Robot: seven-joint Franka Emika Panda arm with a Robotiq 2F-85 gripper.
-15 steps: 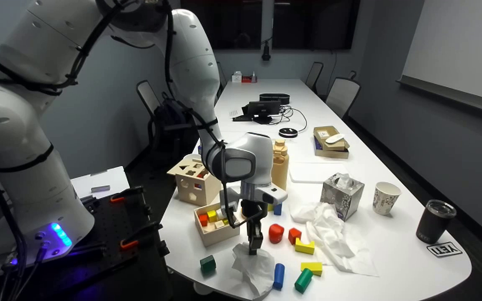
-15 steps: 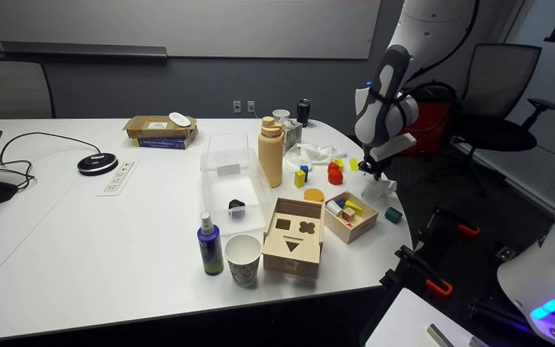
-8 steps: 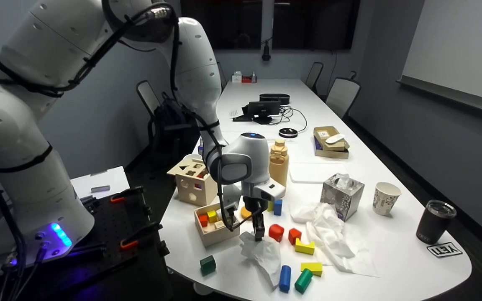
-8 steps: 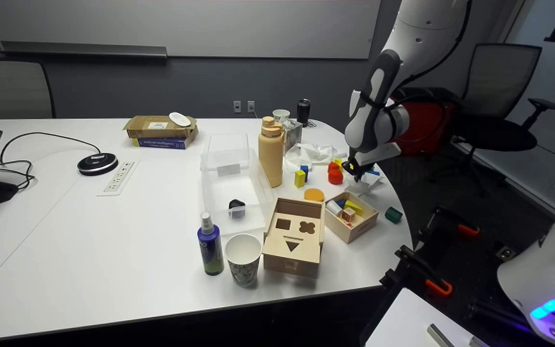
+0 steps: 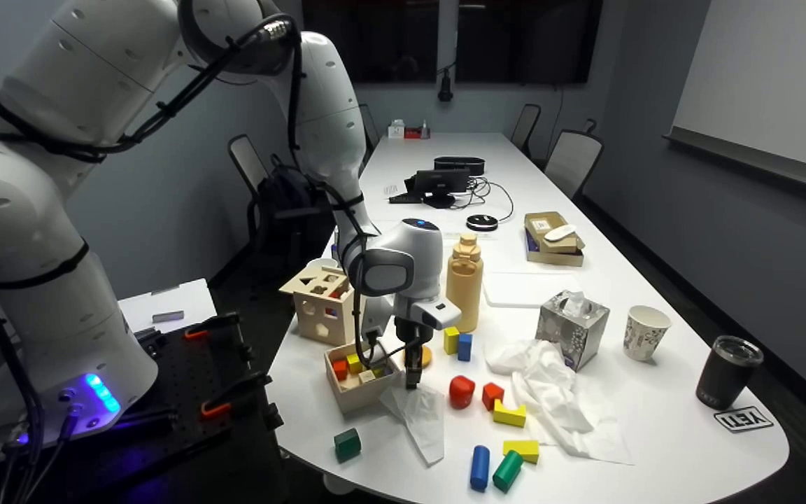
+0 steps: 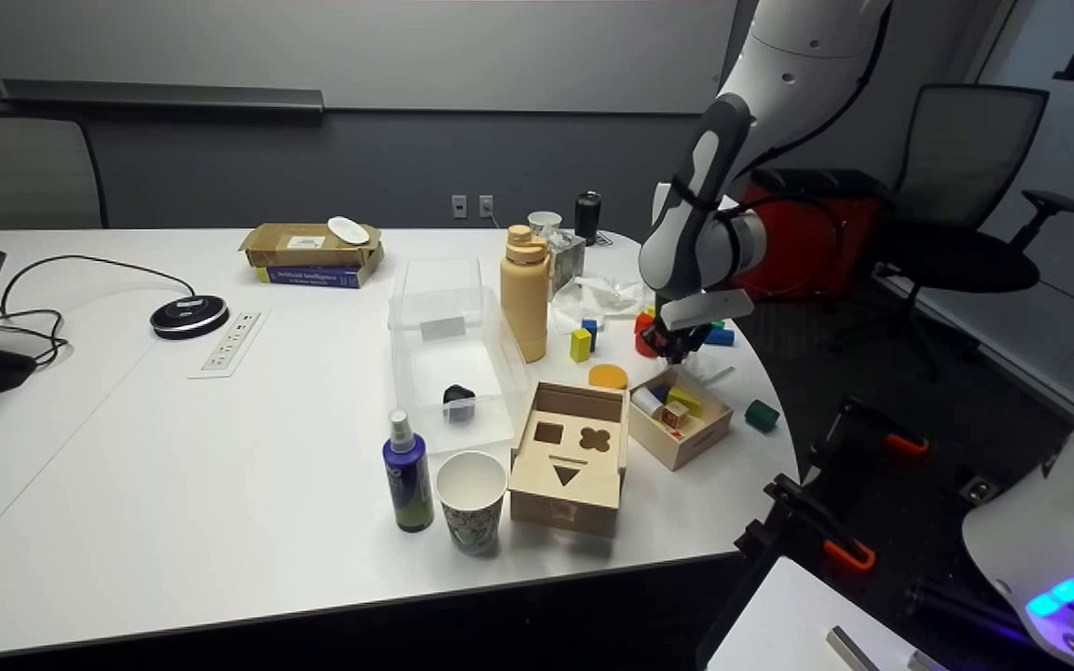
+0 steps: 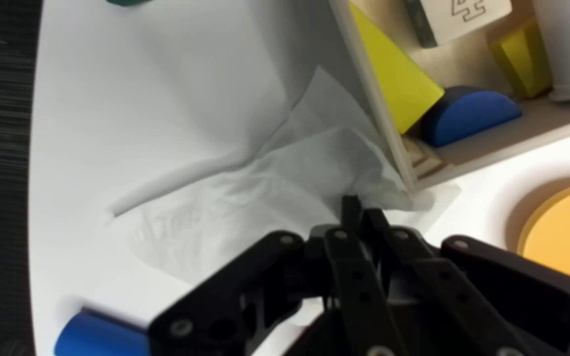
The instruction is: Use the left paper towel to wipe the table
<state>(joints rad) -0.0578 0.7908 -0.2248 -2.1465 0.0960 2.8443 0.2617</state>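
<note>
pinching paper towel (image 7: pixel 265 202) (jaws together)

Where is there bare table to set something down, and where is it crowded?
Free: between outlet strip and spray bottle; also between black tumbler and crumpled white paper. Crowded: around the gripper, where tray, paper towel and red blocks sit close.

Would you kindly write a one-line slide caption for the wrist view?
Wrist view: gripper pinching a creased paper towel on the white table, beside a box of toy blocks.
</note>
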